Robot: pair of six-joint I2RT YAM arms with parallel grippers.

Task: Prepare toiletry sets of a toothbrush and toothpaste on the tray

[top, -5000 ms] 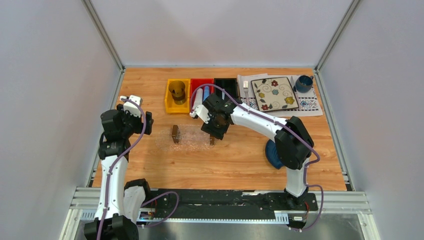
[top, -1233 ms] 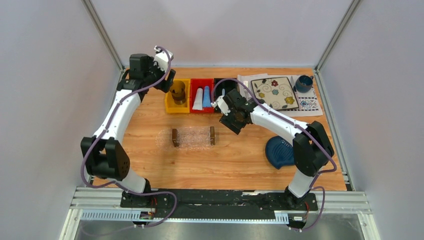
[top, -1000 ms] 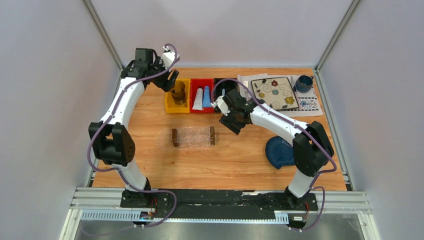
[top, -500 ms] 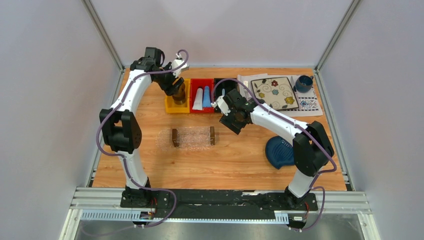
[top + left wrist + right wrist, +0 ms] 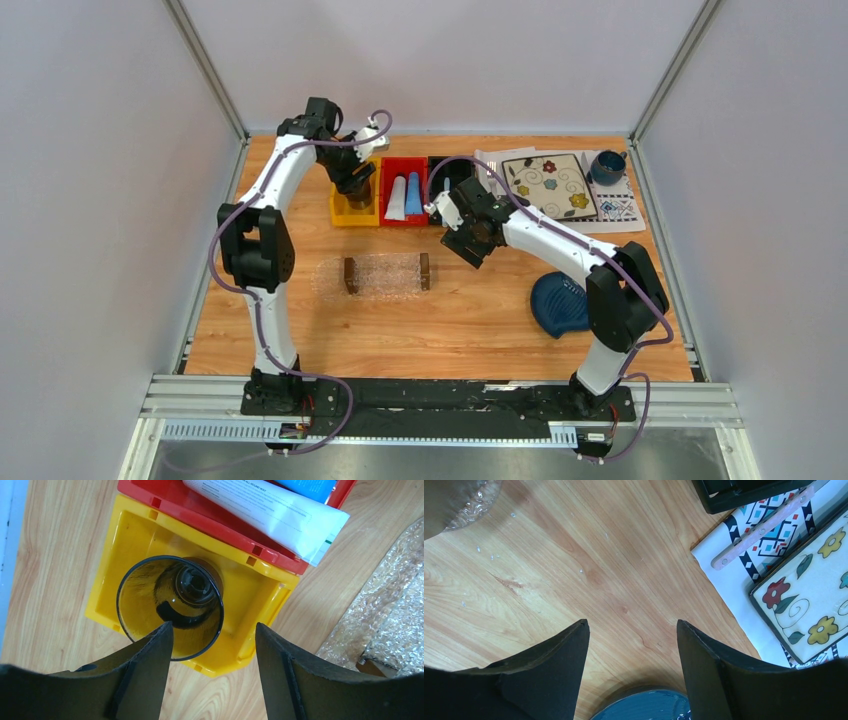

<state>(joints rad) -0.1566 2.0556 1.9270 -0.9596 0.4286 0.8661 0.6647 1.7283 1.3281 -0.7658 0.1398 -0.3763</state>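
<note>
1. Wooden tabletop (image 5: 480, 310), grey walls.
2. Left gripper (image 5: 214, 627): fingers apart, empty, over dark glass cup (image 5: 145, 590) in yellow plastic bin (image 5: 125, 535). Can't tell if they touch the rim.
3. White toothpaste tube (image 5: 265, 510) and blue toothpaste tube (image 5: 307, 486) lie in red bin (image 5: 210, 522) beyond those fingers. Clear textured tray (image 5: 390, 615) is to their right.
4. Right gripper (image 5: 631, 625): fingers apart, bare wood between.

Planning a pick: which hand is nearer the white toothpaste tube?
Left: the left hand hovers over the yellow bin beside the tube; the right hand is farther, by the black bin.

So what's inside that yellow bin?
A dark see-through cup stands upright in the yellow bin; nothing else shows there. The bin floor directly under the cup is covered.
</note>
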